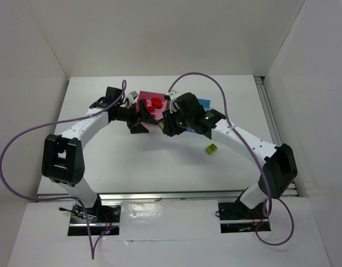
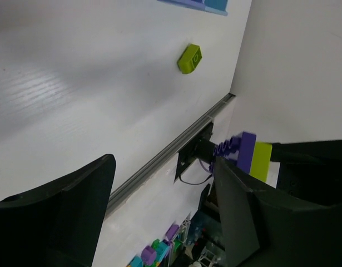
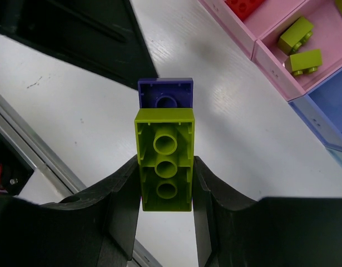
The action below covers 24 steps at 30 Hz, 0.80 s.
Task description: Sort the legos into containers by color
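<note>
My right gripper (image 3: 165, 173) is shut on a yellow-green lego (image 3: 164, 161), seen from its hollow underside, with a purple lego (image 3: 166, 93) stuck to its far end. This pair (image 2: 249, 153) also shows just past the right finger of my left gripper (image 2: 164, 167), which is open with nothing between its fingers. Both grippers hang close together in front of the containers, left gripper (image 1: 140, 121) and right gripper (image 1: 167, 123). The wide pink bin (image 3: 229, 22) holds a red lego (image 3: 244, 5). The narrower pink bin (image 3: 273, 64) holds at least three yellow-green legos (image 3: 296, 34). The blue bin (image 3: 332, 103) follows.
A loose yellow-green lego (image 1: 212, 148) lies on the white table to the right of the grippers, also visible as a yellow-green lego (image 2: 189, 58) in the left wrist view. Red legos (image 1: 155, 103) sit in the pink bin. White walls close in the table on three sides.
</note>
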Available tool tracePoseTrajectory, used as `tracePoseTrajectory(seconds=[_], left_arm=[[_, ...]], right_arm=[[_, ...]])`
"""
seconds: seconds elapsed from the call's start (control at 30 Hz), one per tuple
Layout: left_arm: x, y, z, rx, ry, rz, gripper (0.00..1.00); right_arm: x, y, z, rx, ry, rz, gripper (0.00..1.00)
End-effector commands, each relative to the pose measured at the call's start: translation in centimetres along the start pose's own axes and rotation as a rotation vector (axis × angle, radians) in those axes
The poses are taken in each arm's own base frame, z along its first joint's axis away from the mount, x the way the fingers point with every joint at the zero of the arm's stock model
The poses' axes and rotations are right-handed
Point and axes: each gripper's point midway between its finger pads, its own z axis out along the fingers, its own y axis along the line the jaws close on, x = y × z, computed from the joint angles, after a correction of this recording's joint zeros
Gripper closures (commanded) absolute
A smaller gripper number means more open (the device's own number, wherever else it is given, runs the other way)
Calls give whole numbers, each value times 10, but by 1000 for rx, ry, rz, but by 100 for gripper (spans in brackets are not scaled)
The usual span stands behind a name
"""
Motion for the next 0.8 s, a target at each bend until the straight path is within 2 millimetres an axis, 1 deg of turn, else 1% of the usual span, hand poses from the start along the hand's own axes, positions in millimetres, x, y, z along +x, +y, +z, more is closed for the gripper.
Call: tracePoseTrajectory(seconds=[0.0,0.03,0.07,0.1,0.17,0.23,0.27,0.3,0.33,0.37,0.4,0.43,0.47,0.5,0.53,0.57,0.63,0.67,0.7,0.77], left_arm=[[-10,-21,10,87,4,-6,18],[-12,-24,9,91,-1,1,22],[-10,-27,13,108,13,14,24],[-10,-30,12,119,15,12,26],[-8,-31,10,129,3,29,32],[-8,-35,6,131,-13,53,34],[-8,-31,7,114,-13,54,34],[-8,-27,7,97,-18,57,34],[-7,-19,5,67,-16,34,34],[-15,-14,4,18,-54,56,29],[-18,-9,2,-31,-72,55,26],[-14,3,2,-96,-52,23,24],[-16,6,0,-122,-64,33,23],[-19,7,-2,-139,-75,43,21],[-22,9,-5,-141,-85,35,20],[-23,3,-4,-109,-82,50,20],[-31,-8,-14,-67,-117,60,20],[-30,-8,-12,-55,-111,49,20],[-31,-22,-15,7,-111,76,20],[-32,-26,-19,71,-97,63,20]], right_arm=[[-1,10,-3,-39,-12,8,77],[-1,10,-3,-39,-12,8,77],[-1,10,-3,-39,-12,17,77],[3,7,-2,-28,-4,19,77],[3,7,-2,-28,-4,19,77],[4,6,-3,-19,-6,19,77],[4,6,-3,-19,-6,28,77],[6,2,-5,-10,-7,35,77],[3,0,-5,-4,-18,34,77],[3,0,-5,-4,-18,34,77],[2,-3,-5,3,-21,40,77],[2,-3,-5,3,-21,40,77],[4,-6,-5,16,-14,41,77],[10,-8,-2,20,3,44,77],[10,-8,-2,20,4,44,77],[12,-8,-2,22,12,36,77],[12,-10,-2,31,10,36,77],[12,-10,-2,31,10,36,77],[12,-12,-2,40,9,36,77],[12,-12,-2,40,8,36,77]])
